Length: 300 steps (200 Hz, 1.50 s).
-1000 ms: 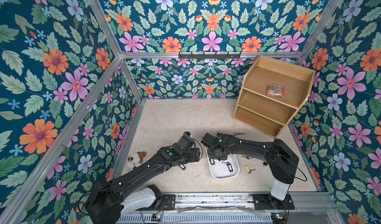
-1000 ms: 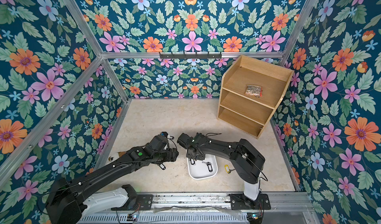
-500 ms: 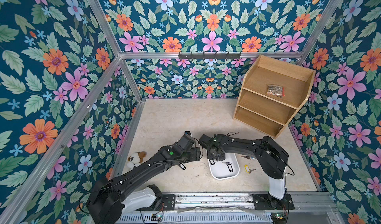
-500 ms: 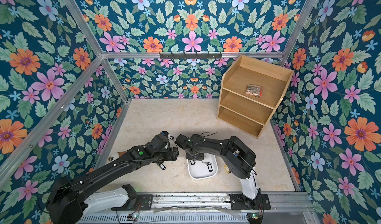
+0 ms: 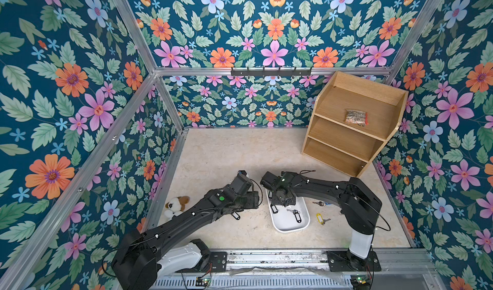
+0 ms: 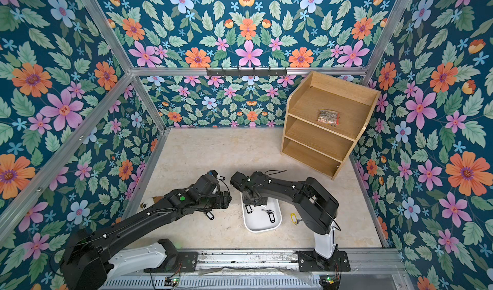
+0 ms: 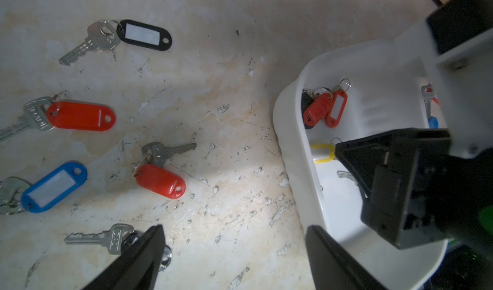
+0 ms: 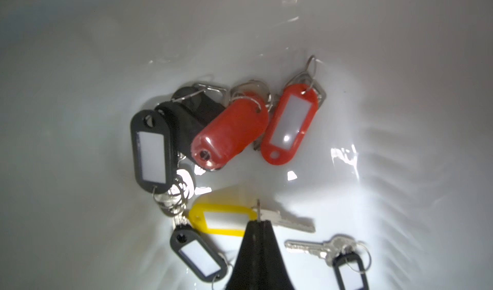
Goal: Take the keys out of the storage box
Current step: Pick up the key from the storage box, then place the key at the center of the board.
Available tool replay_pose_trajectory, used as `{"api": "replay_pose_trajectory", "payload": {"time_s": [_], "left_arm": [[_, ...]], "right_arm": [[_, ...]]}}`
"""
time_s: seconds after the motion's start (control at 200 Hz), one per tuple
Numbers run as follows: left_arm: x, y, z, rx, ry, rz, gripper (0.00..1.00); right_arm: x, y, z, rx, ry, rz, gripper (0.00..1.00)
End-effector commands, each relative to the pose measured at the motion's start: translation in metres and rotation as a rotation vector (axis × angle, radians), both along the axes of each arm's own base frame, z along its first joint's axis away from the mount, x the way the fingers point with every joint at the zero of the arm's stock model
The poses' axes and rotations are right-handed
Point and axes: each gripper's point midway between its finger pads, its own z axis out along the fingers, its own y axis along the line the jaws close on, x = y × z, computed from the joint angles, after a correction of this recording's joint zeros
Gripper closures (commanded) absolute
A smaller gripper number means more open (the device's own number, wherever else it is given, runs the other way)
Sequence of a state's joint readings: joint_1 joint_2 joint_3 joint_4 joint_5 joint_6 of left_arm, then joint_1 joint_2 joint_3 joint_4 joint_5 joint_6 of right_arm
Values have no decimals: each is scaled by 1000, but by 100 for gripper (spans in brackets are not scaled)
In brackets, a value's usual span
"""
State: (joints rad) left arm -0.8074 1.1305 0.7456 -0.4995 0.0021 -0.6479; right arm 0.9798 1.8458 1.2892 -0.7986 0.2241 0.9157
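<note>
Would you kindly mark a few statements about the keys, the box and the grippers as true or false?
1. The right gripper is shut on the ring of the yellow-tagged key, inside the storage box. True.
2. The left gripper grips a red-tagged key. False: it is open and holds nothing.
3. The storage box is empty. False: red-tagged keys and black-tagged keys lie inside.
4. A clear bag lies on the wooden shelf unit. True.

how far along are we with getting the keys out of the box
Done: at least five keys lie on the table beside the box. In hand: the right gripper is shut on the yellow-tagged key inside it. Left: two red-tagged keys and several black-tagged keys sit inside.
</note>
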Motion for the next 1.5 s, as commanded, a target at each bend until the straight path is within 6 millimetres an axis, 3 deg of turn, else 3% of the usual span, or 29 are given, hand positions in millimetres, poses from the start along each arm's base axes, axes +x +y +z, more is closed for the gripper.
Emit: {"api": "replay_pose_trajectory", "payload": {"time_s": [0.0,0.195,0.35,0.51,0.635,0.75,0.88,1.0,1.205,1.29,1.34,1.4,1.495], "left_arm": [[-1,3,0,9,0,2,11],[0,2,2,7,-4,1,11],[1,1,2,9,-2,3,11],[1,-1,1,8,-1,-1,11],[4,-6,0,-1,0,-10,12],[7,-11,0,-4,4,-22,12],[8,-13,-2,-3,7,-29,12],[8,-15,-2,-3,6,-34,12],[8,-17,-1,-11,12,-36,12],[6,-21,-3,-31,27,-48,12],[6,-22,-4,-34,30,-47,12],[6,-23,-4,-35,27,-48,12],[9,-23,1,-34,12,-46,12]], "right_arm": [[5,-8,18,1,-45,-24,100],[12,-19,62,67,-115,-54,100],[17,-54,97,121,-185,-126,100],[24,-126,108,144,-236,-282,100],[26,-200,90,163,-242,-480,100],[24,-251,75,225,-260,-644,100],[22,-286,67,187,-279,-738,100],[28,-301,50,182,-252,-774,100],[35,-310,25,165,-215,-792,100],[35,-312,20,151,-198,-792,64],[37,-311,20,153,-194,-785,48],[37,-311,23,150,-188,-777,40],[39,-309,40,160,-201,-745,39]]}}
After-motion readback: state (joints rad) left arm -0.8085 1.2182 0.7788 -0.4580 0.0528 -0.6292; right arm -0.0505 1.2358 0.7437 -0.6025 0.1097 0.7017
